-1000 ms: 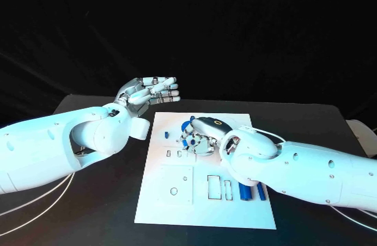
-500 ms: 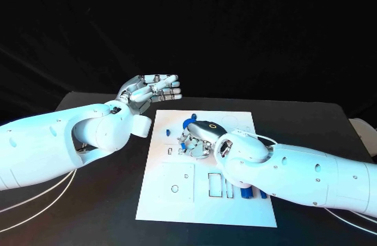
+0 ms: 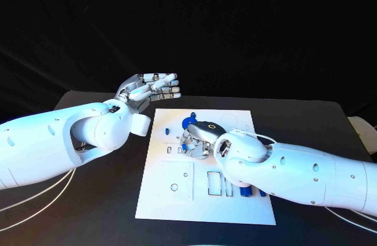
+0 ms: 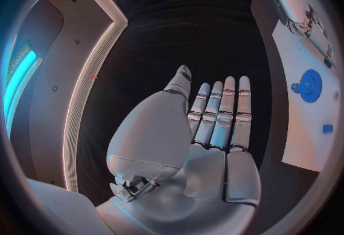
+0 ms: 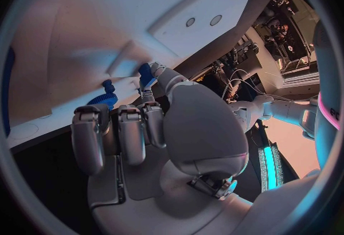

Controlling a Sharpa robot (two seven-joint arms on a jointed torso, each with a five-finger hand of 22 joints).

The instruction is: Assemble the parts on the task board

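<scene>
Right hand [image 3: 200,140] is held low over the board [image 3: 169,202], about the middle of the white plate, fingers curled over toward the plate's left half. From its wrist I can see the fingers [image 5: 118,134] bent in, and the fingertips are pinching a small blue part [image 5: 146,73] above the board's surface, with a blue toothed piece [image 5: 102,99] just beside it; which way the pinched part's long axis runs I cannot tell, too much of it is hidden. Nearest me on the board, tucked against the right forearm, lie blue rods [image 3: 245,191], their long axes running from the near edge toward the far edge, beside a row of narrow rectangular slots [image 3: 213,184]. Further up, a small blue peg [image 3: 167,131] sits near the left edge of the plate, apart from the hand. Beyond the hand, a blue gear [image 3: 190,117] shows at the far end of the board; the left wrist view shows it lying flat, round face up. Left hand [image 3: 149,90] hangs in the air past the board's far left corner, clear of the table [image 3: 94,202], holding nothing, fingers straight and side by side, thumb set apart.
</scene>
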